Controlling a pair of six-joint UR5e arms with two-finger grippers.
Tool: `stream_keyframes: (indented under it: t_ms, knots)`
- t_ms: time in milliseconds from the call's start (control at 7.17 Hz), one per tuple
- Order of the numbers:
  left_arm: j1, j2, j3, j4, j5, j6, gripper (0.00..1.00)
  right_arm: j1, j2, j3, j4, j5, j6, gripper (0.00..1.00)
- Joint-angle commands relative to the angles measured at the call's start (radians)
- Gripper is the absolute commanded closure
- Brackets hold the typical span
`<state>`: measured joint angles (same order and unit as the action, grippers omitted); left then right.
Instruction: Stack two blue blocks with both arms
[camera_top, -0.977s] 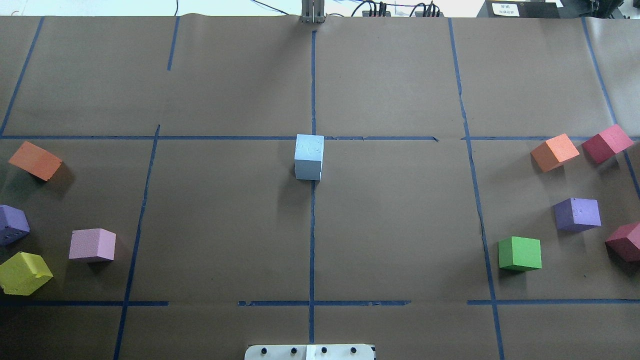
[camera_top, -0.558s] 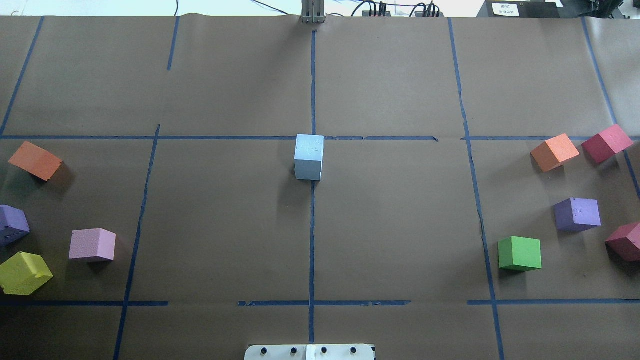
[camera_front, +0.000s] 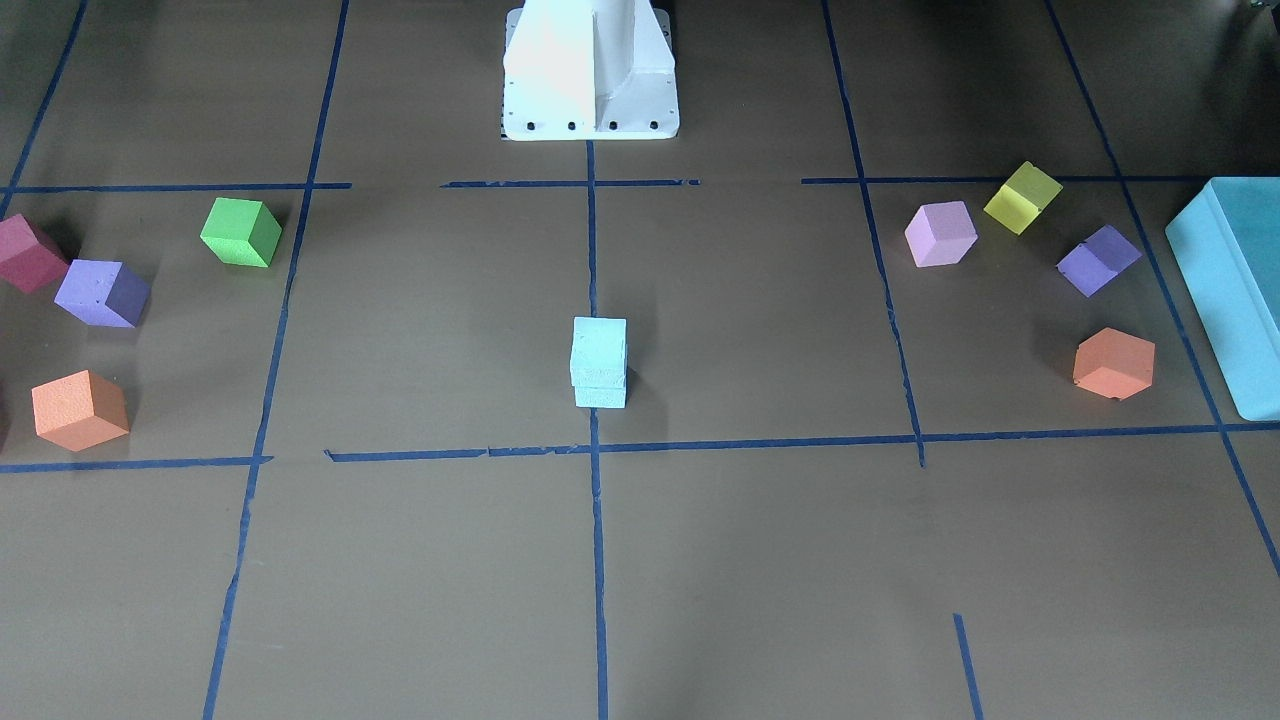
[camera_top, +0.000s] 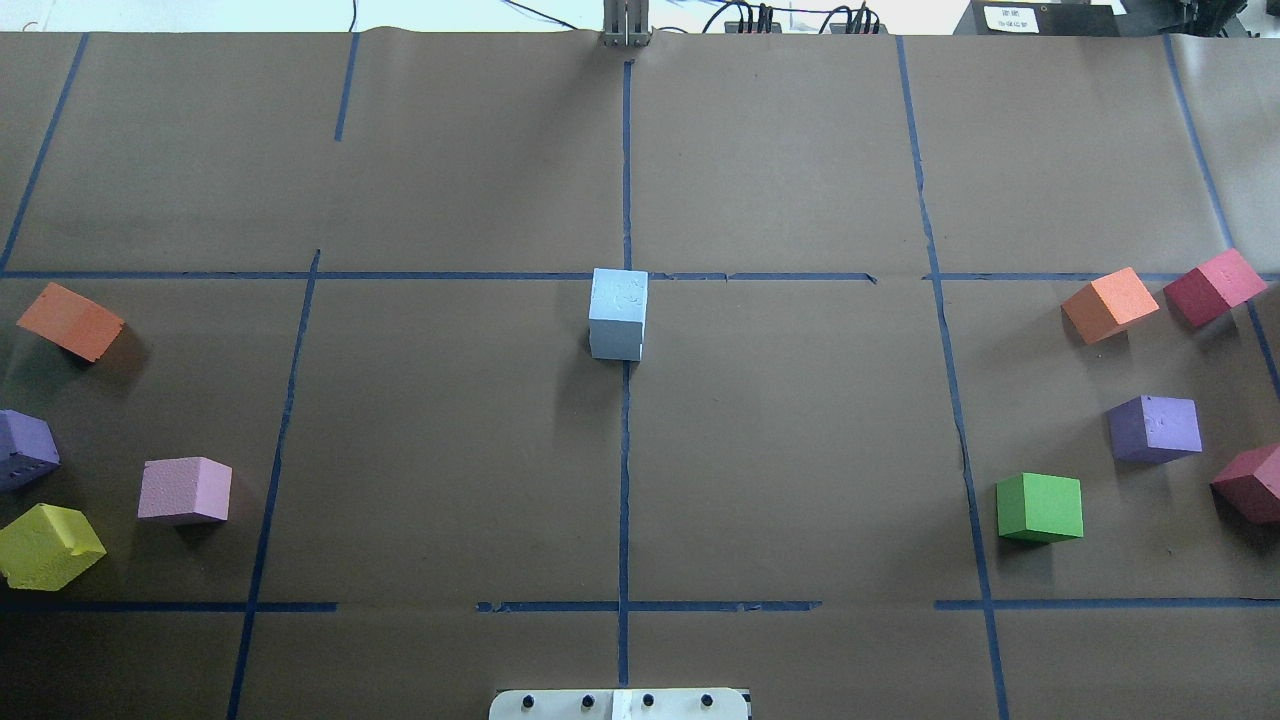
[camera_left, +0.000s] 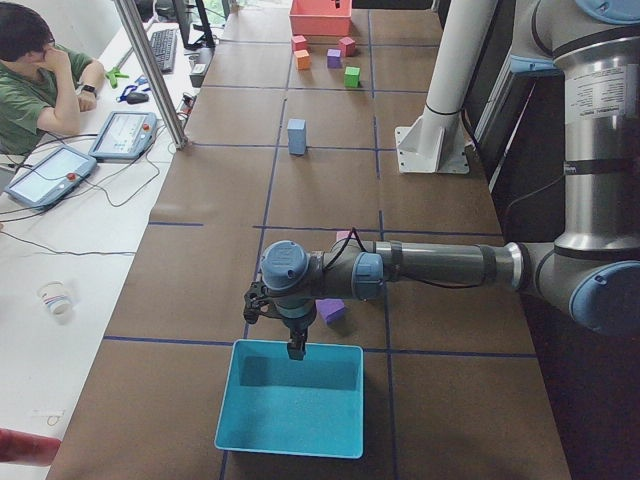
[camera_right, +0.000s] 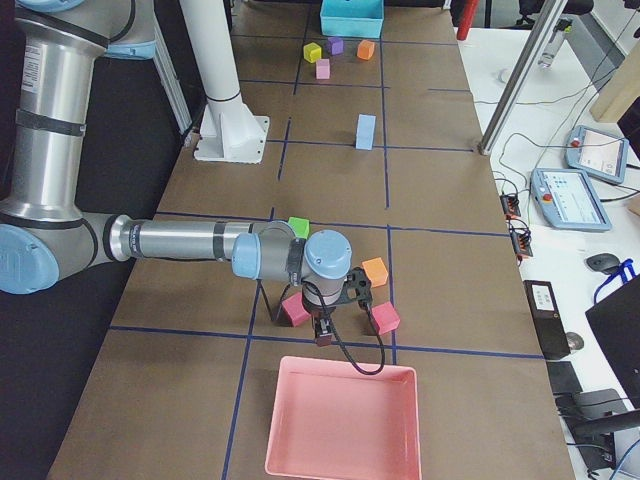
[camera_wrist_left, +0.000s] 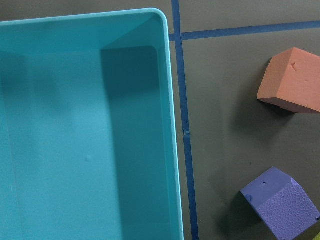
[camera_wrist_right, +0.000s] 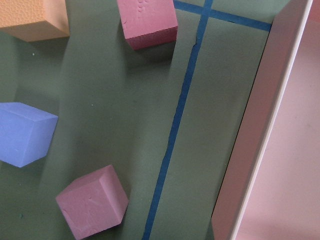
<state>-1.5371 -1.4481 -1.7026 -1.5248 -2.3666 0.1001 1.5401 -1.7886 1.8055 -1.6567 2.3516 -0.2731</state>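
The two blue blocks stand stacked at the table's middle on the centre tape line, the upper block (camera_front: 599, 348) squarely on the lower block (camera_front: 601, 397). The stack also shows in the overhead view (camera_top: 618, 315) and in both side views (camera_left: 297, 136) (camera_right: 366, 131). My left gripper (camera_left: 296, 346) hangs far from the stack over the rim of the teal box (camera_left: 290, 400). My right gripper (camera_right: 323, 332) hangs at the other end, by the pink tray (camera_right: 340, 425). Neither gripper touches a block. I cannot tell whether either is open or shut.
Orange (camera_top: 70, 320), purple (camera_top: 25, 448), lilac (camera_top: 185, 490) and yellow (camera_top: 48, 545) cubes lie on the robot's left. Orange (camera_top: 1108, 304), two red, purple (camera_top: 1155, 428) and green (camera_top: 1040, 507) cubes lie on its right. The white pedestal (camera_front: 590, 70) stands at the near middle.
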Motion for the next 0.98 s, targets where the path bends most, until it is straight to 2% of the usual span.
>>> stream_keyframes:
  t_ms: [0, 837]
  knots:
    - [0.0, 0.0, 0.0, 0.0, 0.003, 0.0, 0.0, 0.0, 0.0, -0.002, 0.0, 0.0, 0.0, 0.0]
    - [0.0, 0.003, 0.001, 0.002, 0.006, 0.0, 0.0, 0.0, 0.0, -0.002, 0.0, 0.014, 0.0, 0.0]
